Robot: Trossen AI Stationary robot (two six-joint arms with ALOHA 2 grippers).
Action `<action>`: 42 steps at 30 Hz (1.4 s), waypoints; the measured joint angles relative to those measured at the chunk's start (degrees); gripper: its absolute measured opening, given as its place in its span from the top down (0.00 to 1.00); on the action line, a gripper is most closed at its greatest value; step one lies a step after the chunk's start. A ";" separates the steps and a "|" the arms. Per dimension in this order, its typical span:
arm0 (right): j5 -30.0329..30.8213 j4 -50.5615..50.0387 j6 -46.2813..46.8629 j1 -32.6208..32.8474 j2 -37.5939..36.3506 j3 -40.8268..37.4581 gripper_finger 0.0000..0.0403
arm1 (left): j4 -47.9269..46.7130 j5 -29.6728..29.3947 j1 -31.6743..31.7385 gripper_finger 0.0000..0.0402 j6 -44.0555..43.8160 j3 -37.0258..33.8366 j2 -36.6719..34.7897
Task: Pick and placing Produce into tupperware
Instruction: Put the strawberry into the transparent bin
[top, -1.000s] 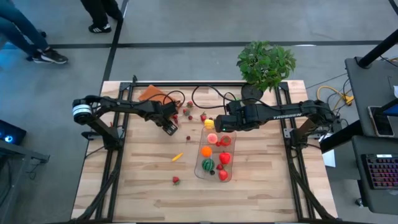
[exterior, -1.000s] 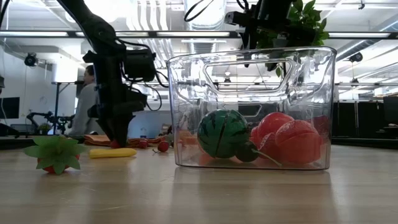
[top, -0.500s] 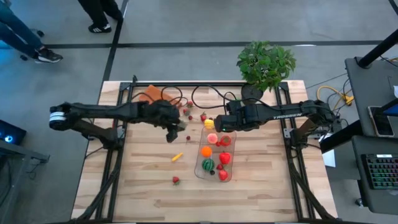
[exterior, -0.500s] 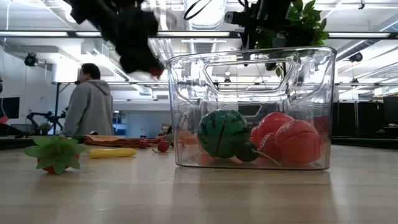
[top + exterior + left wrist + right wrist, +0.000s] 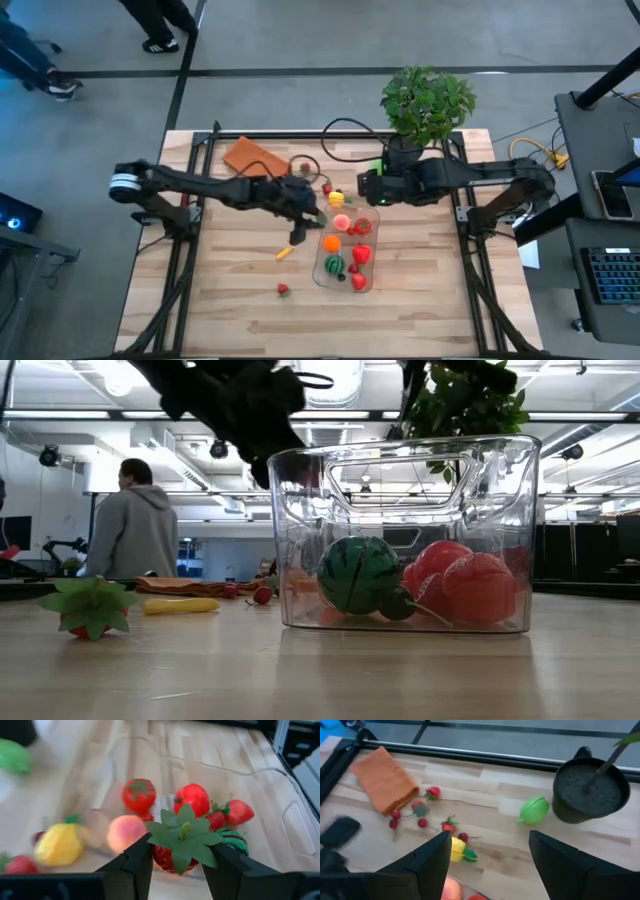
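The clear tupperware stands right of the table's middle and holds a green melon, red pieces and an orange one. My left gripper hovers just left of the tub's far end, shut on a red strawberry with a green leaf top. My right gripper hangs open above the table just beyond the tub's far end, nothing between its fingers. More produce lies loose: a carrot, a strawberry, and a yellow piece. My left gripper pinches the strawberry's red body between its two fingers, just under the leaf top. The fingers slant downward from the table's left side. The strawberry is lifted clear of the table, leaves facing the wrist camera.
An orange-brown pad lies at the far left, with small cherries beside it. A potted plant stands at the far edge, a green piece next to its pot. Black cables loop along the far side. A person stands beyond the table.
My left gripper has risen from the table near the orange pad and swung toward the right, up to the tub, tipping and rolling as it went, with the strawberry lifted clear. My right gripper has risen a little above the tub's far end.
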 joint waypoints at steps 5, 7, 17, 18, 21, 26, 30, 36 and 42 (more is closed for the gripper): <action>-0.24 -2.95 1.07 0.39 -2.22 -0.09 0.36 | -0.20 0.22 -2.00 0.67 -0.75 5.73 6.24; -1.02 -4.40 2.66 0.39 -2.58 -0.12 0.36 | 0.51 0.20 -2.30 0.66 -4.39 7.82 8.60; -7.00 -7.48 6.29 0.39 -1.54 -0.67 0.36 | -1.19 0.18 -2.32 0.40 -13.52 9.99 12.68; -7.18 -7.93 6.78 0.39 -1.19 -0.70 0.36 | -1.47 0.18 -2.32 0.36 -13.52 9.99 12.30; -7.38 -8.19 8.88 0.39 -0.25 -0.70 0.36 | -3.14 0.17 -2.32 0.28 -12.32 9.84 10.27; -8.52 -7.99 13.87 0.39 2.51 -0.82 0.36 | -11.45 -4.99 -2.47 0.26 -9.62 9.03 3.80; -9.27 -7.94 15.39 0.37 6.35 -0.83 0.36 | -20.70 -14.67 -2.73 0.26 -7.09 7.39 -3.16; -8.53 -6.42 17.21 -1.35 12.79 -0.94 0.36 | -28.56 -25.10 -2.68 0.26 -7.40 3.17 -14.75; -8.16 -6.39 19.89 -6.18 18.69 -0.94 0.36 | -29.32 -29.02 -2.69 0.26 -8.94 -3.24 -25.16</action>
